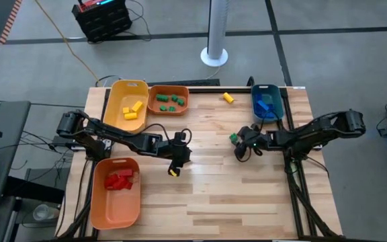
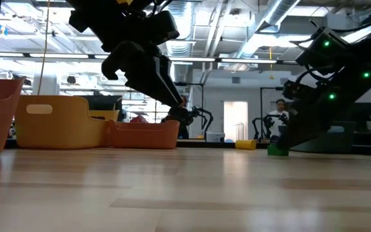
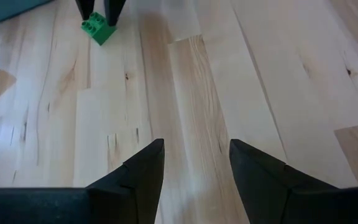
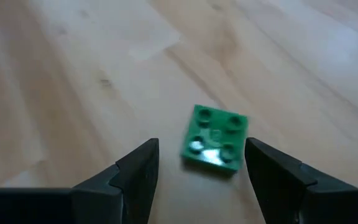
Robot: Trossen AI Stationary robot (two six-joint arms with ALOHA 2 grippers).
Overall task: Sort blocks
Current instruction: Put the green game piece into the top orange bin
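A green block (image 4: pixel 215 138) with four studs lies flat on the wooden table (image 1: pixel 247 195), studs up. My right gripper (image 4: pixel 197 152) is open just above it, one finger on each side, the block nearer one finger; I see no touch. The high view shows this block (image 1: pixel 234 138) at centre right, and the low view shows it (image 2: pixel 277 150) under the right arm. A loose yellow block (image 1: pixel 228 97) lies near the far edge. My left gripper (image 3: pixel 196 149) hovers open over bare wood at the table's middle (image 1: pixel 183 156), with nothing between its fingers.
A yellow bin (image 1: pixel 127 107) holds yellow blocks and a small orange bin (image 1: pixel 168 101) holds green ones, both at the far left. A blue bin (image 1: pixel 267 102) with blue blocks stands at the far right. A large orange bin (image 1: pixel 116 191) with red blocks sits near left.
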